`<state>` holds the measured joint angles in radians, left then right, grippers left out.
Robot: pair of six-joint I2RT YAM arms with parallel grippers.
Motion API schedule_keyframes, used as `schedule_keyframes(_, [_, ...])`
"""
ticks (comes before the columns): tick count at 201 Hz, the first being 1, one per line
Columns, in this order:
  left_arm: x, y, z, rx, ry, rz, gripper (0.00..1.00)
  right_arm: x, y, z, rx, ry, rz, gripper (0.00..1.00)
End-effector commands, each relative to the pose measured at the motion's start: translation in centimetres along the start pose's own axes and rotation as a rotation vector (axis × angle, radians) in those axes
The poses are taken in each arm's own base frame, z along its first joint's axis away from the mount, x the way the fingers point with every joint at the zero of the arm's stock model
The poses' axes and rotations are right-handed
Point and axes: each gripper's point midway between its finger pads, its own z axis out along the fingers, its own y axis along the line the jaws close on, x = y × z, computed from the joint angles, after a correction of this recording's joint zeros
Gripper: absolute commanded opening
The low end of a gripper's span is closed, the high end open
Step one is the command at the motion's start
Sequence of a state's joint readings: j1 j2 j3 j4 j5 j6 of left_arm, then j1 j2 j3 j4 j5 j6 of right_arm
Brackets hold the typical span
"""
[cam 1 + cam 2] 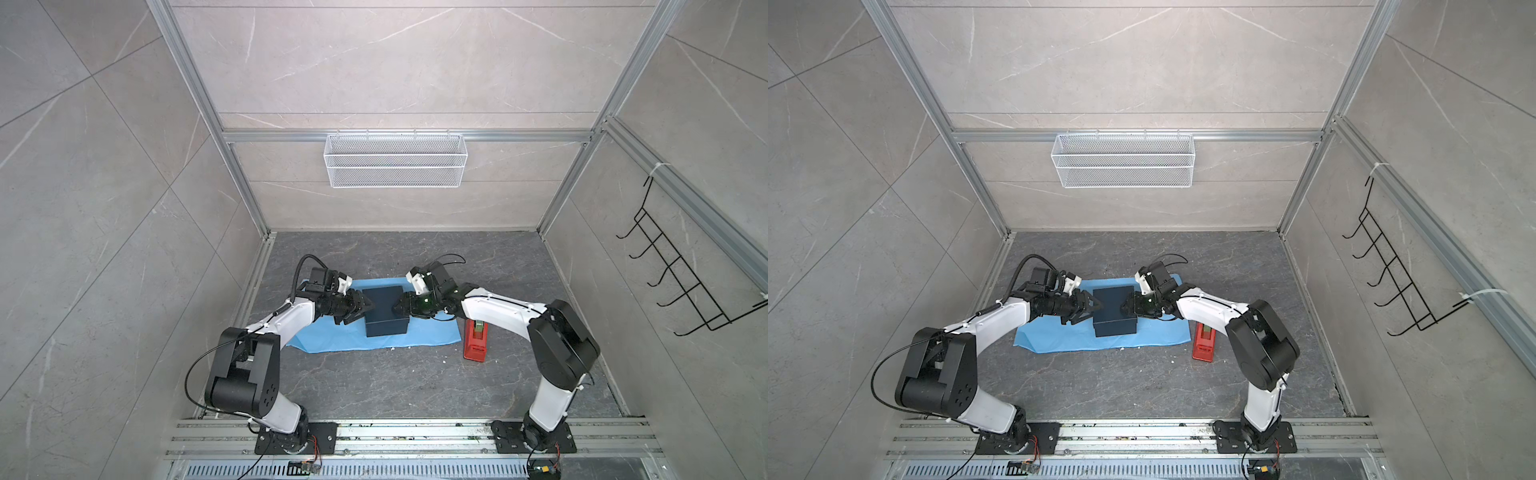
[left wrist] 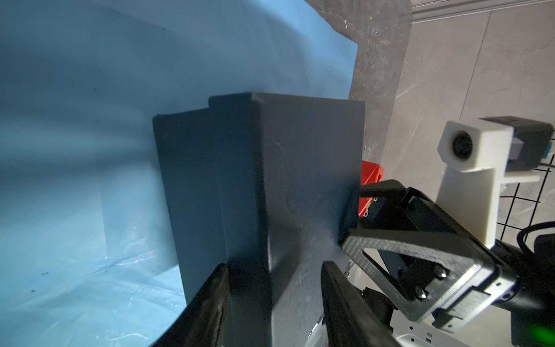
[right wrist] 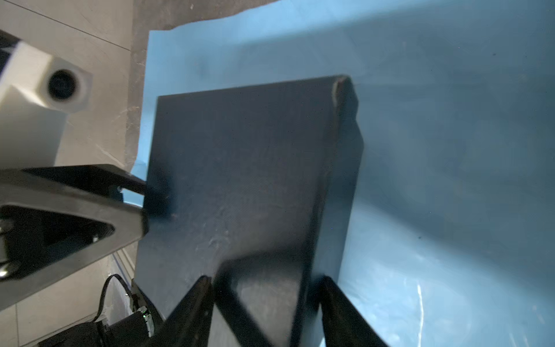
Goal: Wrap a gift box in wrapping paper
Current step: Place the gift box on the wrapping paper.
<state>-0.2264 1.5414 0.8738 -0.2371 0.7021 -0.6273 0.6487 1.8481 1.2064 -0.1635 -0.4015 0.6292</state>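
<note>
rail [image 1: 415,432]: carries both arm bases at the near edge
left arm [image 1: 266,328]: elbow raised, forearm reaching low and inward to the left end of the gift box [image 1: 384,309]
left gripper [image 1: 360,311]: jaws parted astride the box's edge; cannot tell whether they pinch it
right arm [image 1: 498,307]: mirrored, reaching the box's right end
right gripper [image 1: 397,308]: jaws parted astride the box's edge; grip unclear
gift box: flat on the wrapping paper [image 1: 332,336], near its middle
tape dispenser [image 1: 476,338]: red, just beside the paper's right edge

red tape dispenser [image 1: 476,347] — far end hidden under right arm [image 1: 498,305], wrapping paper [image 1: 332,336] part-covered
</note>
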Motion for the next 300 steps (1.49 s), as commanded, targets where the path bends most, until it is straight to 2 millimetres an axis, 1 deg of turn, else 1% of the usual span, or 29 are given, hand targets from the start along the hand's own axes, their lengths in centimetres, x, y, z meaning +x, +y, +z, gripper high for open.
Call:
schedule_keyframes(1, [-0.7, -1.7, -0.5, 0.056, -0.036, 0.094, 0.55, -0.8, 0.6, 0.7, 0.005, -0.014, -0.026, 0.60])
schedule_keyframes(19, [-0.7, -0.3, -0.3, 0.004, -0.032, 0.078, 0.63, -0.4, -0.3, 0.9, 0.041, 0.000, -0.034, 0.62])
schedule_keyframes(33, [-1.1, 0.9, -0.1, -0.058, -0.039, 0.055, 0.67, -0.1, -1.0, 0.8, 0.074, 0.006, -0.030, 0.65])
schedule_keyframes(52, [-1.8, 0.6, -0.4, -0.050, -0.052, 0.074, 0.76, 0.1, -1.2, 0.8, 0.087, 0.024, -0.020, 0.68])
schedule_keyframes(68, [-2.0, 0.6, 0.0, -0.039, -0.048, 0.088, 0.79, 0.2, -1.2, 1.2, 0.081, 0.035, -0.027, 0.70])
schedule_keyframes(84, [-2.0, 1.0, 0.6, -0.031, -0.036, 0.073, 0.79, 0.1, -1.6, 1.8, 0.094, 0.053, -0.021, 0.70])
schedule_keyframes(102, [-2.1, 0.8, 1.0, -0.012, -0.023, 0.065, 0.79, 0.1, -0.8, 2.5, 0.057, 0.081, -0.009, 0.71])
schedule_keyframes(115, [-2.1, 0.8, 1.3, 0.000, -0.018, 0.066, 0.76, 0.0, -0.4, 3.0, 0.027, 0.086, -0.005, 0.70])
schedule_keyframes(128, [-2.3, 0.6, 1.4, 0.015, -0.014, 0.069, 0.72, -0.2, -0.1, 3.0, 0.017, 0.081, -0.001, 0.68])
schedule_keyframes(141, [-2.6, -0.4, 1.1, 0.039, -0.021, 0.073, 0.65, -0.5, 0.3, 2.7, 0.008, 0.068, 0.012, 0.67])
schedule_keyframes(147, [-2.8, -1.0, 0.8, 0.054, -0.025, 0.079, 0.64, -0.7, 0.8, 2.4, -0.006, 0.059, 0.017, 0.67])
schedule_keyframes(160, [-3.0, -2.3, 0.2, 0.086, -0.032, 0.111, 0.62, -0.9, 1.8, 2.0, -0.033, 0.052, 0.012, 0.66])
schedule_keyframes(179, [-3.3, -2.7, 0.0, 0.092, -0.039, 0.135, 0.62, -0.8, 2.6, 2.0, -0.038, 0.051, 0.001, 0.66])
schedule_keyframes(204, [-3.6, -1.8, -0.2, 0.047, -0.046, 0.164, 0.63, -0.4, 2.5, 2.5, -0.024, 0.052, 0.023, 0.66])
schedule_keyframes(225, [-3.3, -0.5, 0.2, 0.025, -0.041, 0.130, 0.63, -0.3, 2.3, 2.9, -0.010, 0.049, 0.015, 0.66])
schedule_keyframes(252, [-2.9, -0.4, 0.1, 0.024, -0.036, 0.109, 0.63, -0.4, 2.3, 3.0, 0.002, 0.050, 0.016, 0.66])
schedule_keyframes(263, [-2.9, -0.1, 0.2, 0.012, -0.040, 0.116, 0.63, -0.3, 2.4, 3.1, 0.000, 0.054, 0.007, 0.66])
schedule_keyframes(284, [-3.2, 0.7, 0.7, -0.011, -0.040, 0.104, 0.63, -0.2, 1.8, 3.1, 0.035, 0.057, -0.005, 0.66])
schedule_keyframes(300, [-3.4, 1.0, 0.6, -0.037, -0.031, 0.088, 0.63, -0.3, 1.5, 3.1, 0.058, 0.057, -0.013, 0.66])
